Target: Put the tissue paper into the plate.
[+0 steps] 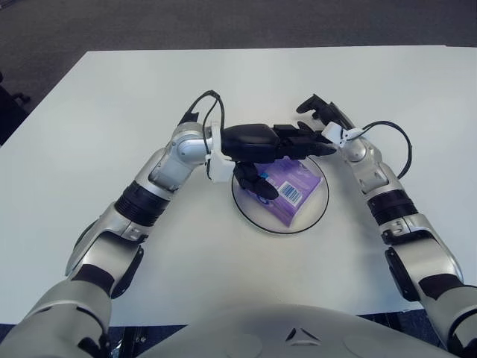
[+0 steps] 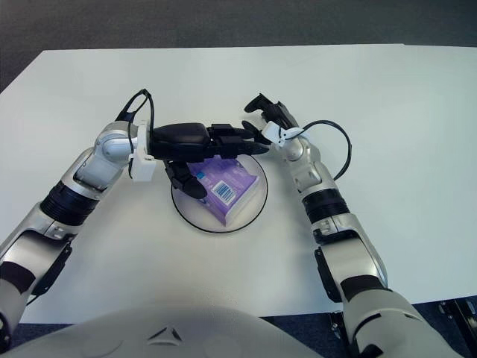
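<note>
- A white table (image 1: 112,97) is filling the view, with dark floor beyond.
- The tissue pack (image 1: 292,183) is lying inside the plate (image 1: 257,218).
- The left hand (image 1: 272,145) is hovering over it, its 3 fingers spread and gripping nothing; best lifted straight up without snagging the pack.
- The right hand (image 1: 322,118) is showing behind the plate, fingers loosely open, empty.

I work in what looks like an office or lab: bare white tabletop (image 1: 112,97), dark carpet (image 1: 223,22) beyond.
</note>
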### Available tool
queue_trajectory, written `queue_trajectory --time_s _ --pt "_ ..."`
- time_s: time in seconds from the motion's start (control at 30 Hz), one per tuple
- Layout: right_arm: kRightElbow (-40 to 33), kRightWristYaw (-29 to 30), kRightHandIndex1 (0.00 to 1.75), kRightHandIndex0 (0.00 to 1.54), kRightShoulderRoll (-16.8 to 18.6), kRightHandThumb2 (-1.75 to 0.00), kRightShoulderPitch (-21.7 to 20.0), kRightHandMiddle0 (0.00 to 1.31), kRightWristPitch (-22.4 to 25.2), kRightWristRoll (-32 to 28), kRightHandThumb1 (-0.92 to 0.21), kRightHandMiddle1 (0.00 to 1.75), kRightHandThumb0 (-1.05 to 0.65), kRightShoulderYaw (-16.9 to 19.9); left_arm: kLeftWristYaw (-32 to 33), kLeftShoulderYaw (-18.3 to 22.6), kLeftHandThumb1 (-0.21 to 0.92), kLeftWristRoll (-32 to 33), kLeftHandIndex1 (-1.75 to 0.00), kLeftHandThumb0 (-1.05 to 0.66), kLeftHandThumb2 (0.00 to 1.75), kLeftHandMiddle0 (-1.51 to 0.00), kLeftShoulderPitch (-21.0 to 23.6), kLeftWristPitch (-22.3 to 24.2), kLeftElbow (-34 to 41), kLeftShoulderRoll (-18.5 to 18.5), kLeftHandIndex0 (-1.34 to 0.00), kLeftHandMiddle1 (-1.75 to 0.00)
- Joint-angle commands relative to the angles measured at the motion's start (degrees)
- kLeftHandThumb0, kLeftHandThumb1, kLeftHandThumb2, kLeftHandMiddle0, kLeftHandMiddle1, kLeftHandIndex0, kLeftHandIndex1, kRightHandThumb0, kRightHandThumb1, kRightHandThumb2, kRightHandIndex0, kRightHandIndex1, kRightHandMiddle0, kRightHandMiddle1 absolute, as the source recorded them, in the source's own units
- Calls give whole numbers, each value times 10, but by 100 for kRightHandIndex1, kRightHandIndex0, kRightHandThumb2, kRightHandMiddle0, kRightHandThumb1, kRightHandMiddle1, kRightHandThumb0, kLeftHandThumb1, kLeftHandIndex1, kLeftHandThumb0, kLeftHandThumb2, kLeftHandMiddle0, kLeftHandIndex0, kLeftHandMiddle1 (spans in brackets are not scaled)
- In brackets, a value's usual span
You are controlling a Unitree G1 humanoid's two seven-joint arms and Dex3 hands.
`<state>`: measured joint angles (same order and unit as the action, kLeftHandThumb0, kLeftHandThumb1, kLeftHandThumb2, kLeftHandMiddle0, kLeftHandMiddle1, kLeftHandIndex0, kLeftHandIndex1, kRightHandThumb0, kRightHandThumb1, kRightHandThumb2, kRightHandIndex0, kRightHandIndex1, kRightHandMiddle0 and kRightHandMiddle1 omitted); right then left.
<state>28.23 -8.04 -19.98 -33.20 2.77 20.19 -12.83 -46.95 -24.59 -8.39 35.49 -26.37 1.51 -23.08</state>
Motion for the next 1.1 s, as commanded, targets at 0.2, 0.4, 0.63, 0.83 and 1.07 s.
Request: queue_trajectory --time_s 0.2,0.4,0.63,0.83,1.07 --pt "62 -22 147 47 100 -118 149 28 85 -213 -52 147 -25 159 -2 21 92 15 0 -105 73 0 -10 10 7 -14 0 0" --pt "28 -36 172 80 113 -159 159 60 55 -254 -8 164 -4 172 -6 46 92 28 0 -105 65 0 -5 24 11 -34 0 0" --pt "8 -63 174 110 112 -131 173 57 40 -282 -32 173 -36 173 21 88 92 22 0 -105 63 0 -30 9 11 -58 0 0" --pt "15 -70 175 120 107 -123 176 56 25 -283 -38 174 -44 172 73 139 92 3 -13 -105 75 -7 -62 -28 2 -73 0 -2" --pt "19 -66 175 122 104 -123 175 56 16 -275 -38 175 -46 170 144 207 92 2 -32 -105 94 -20 -118 -75 -47 -87 0 -8"
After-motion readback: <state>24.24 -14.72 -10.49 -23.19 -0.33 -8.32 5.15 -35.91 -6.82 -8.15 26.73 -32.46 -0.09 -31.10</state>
